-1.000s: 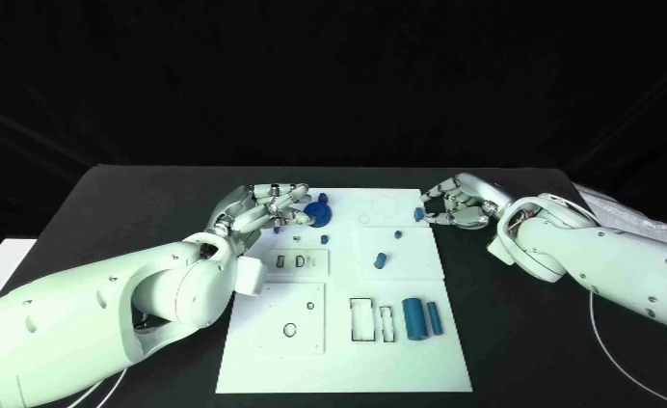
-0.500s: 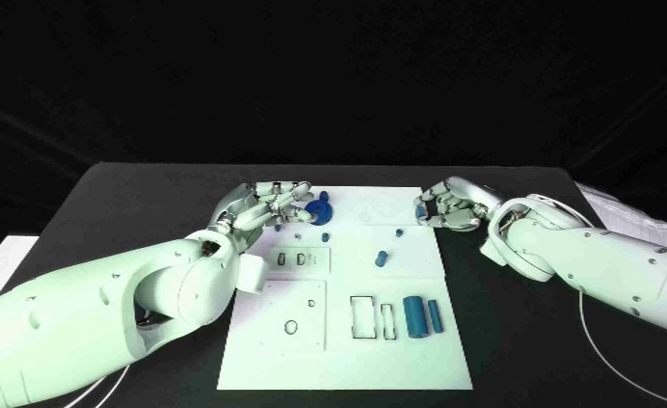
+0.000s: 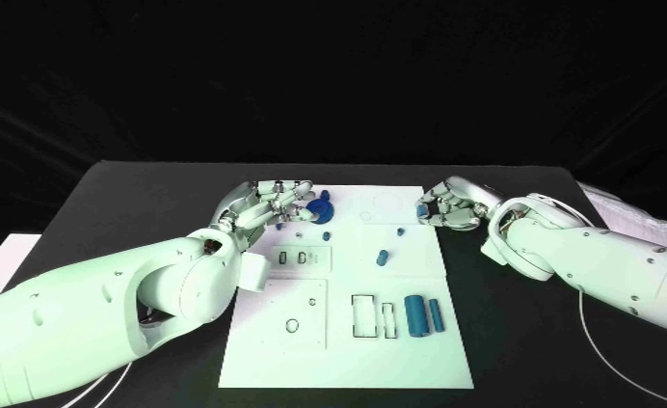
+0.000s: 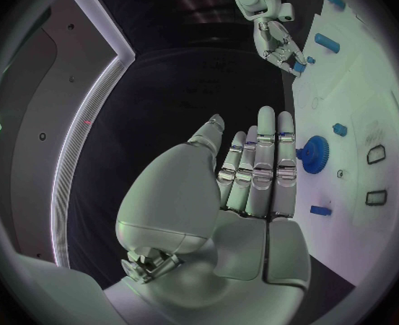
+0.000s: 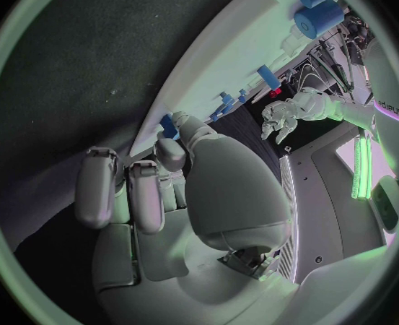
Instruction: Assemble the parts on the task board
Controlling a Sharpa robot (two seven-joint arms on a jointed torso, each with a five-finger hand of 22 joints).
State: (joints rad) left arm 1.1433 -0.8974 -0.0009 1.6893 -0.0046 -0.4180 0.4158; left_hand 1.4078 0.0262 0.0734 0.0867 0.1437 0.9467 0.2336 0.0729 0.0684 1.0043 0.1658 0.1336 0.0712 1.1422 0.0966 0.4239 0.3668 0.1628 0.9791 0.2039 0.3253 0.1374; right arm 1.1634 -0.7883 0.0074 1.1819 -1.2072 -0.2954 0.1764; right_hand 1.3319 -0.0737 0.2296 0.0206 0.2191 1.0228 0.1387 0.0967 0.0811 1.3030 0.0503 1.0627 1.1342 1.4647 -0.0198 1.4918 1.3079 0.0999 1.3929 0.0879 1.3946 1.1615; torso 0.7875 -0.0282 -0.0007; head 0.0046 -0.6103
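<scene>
The white task board (image 3: 417, 360) lies mid-table. A blue gear (image 3: 321, 207) sits at its far left. My left hand (image 3: 271, 200) hovers just left of the gear (image 4: 314, 152), and its fingers (image 4: 257, 166) are stretched out straight and hold nothing. At the board's far right edge, my right hand (image 3: 449, 205) has its fingers curled in. Its thumb (image 5: 174, 150) and a finger close around a small blue peg (image 3: 421, 210) (image 5: 167, 126). Two blue cylinders (image 3: 424, 315) lie near the front right, beside two narrow slots (image 3: 373, 317).
A blue peg (image 3: 381, 258) lies mid-board, and small blue pieces (image 3: 326, 234) (image 3: 399, 231) sit near the gear. A raised plate with slots (image 3: 296, 258) and another with holes (image 3: 291, 326) fill the board's left half. A white cable (image 3: 600, 336) runs along the table's right side.
My right hand has edged slightly left toward the board's far right edge and the small peg. My left hand has barely shifted beside the gear.
</scene>
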